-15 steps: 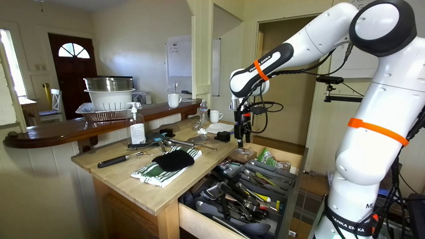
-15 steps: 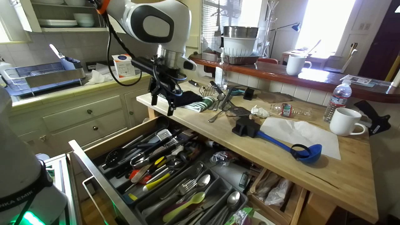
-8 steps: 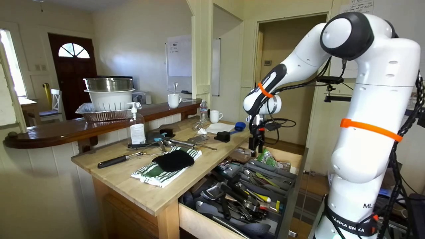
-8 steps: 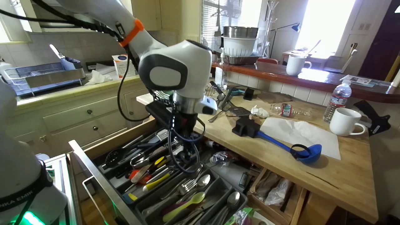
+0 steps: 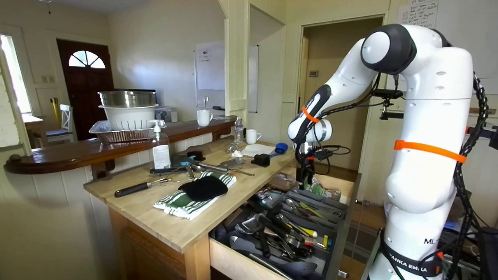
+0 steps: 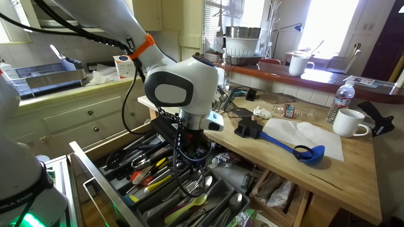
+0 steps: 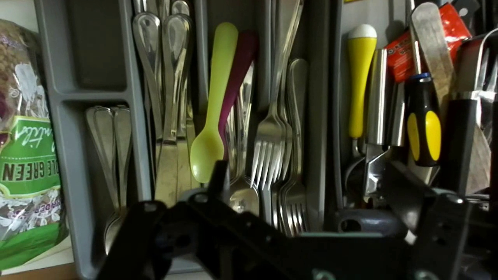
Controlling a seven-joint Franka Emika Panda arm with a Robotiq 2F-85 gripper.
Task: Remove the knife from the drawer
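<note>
The drawer [image 5: 229,258] stands pulled out from under the tabletop [image 5: 136,206], and the gripper [image 7: 309,184] hangs over it, pointing down, its fingers [image 7: 406,194] well apart. In the wrist view, forks [image 7: 271,132] show between them; I cannot tell whether either finger touches anything. Taking that view's top edge as twelve o'clock, table knives [image 7: 168,171] lie inside the drawer, in a compartment of the grey tray [image 7: 72,182] at nine o'clock from the gripper, with handles toward twelve and blades toward six. At ten o'clock, just beside the knives, is a yellow-green spoon [image 7: 218,89], one of the fingers overlapping the edge of its bowl, and a maroon utensil [image 7: 238,74] runs alongside. A yellow-handled tool [image 7: 362,77] sits at one o'clock, a black-and-yellow handle [image 7: 424,116] at two. Well out at nine, past the tray's side, lies a green-labelled bag [image 7: 31,155].

On the tabletop, in an exterior view, a striped towel [image 5: 177,204] with a black cloth [image 5: 204,188] on it lies at nine o'clock from the gripper. Also on the tabletop, in an exterior view, a blue ladle [image 6: 315,157] lies at three o'clock from the gripper, and a white mug [image 6: 347,123] stands upright further out in nearly that direction, just beside a water bottle [image 6: 341,101].
</note>
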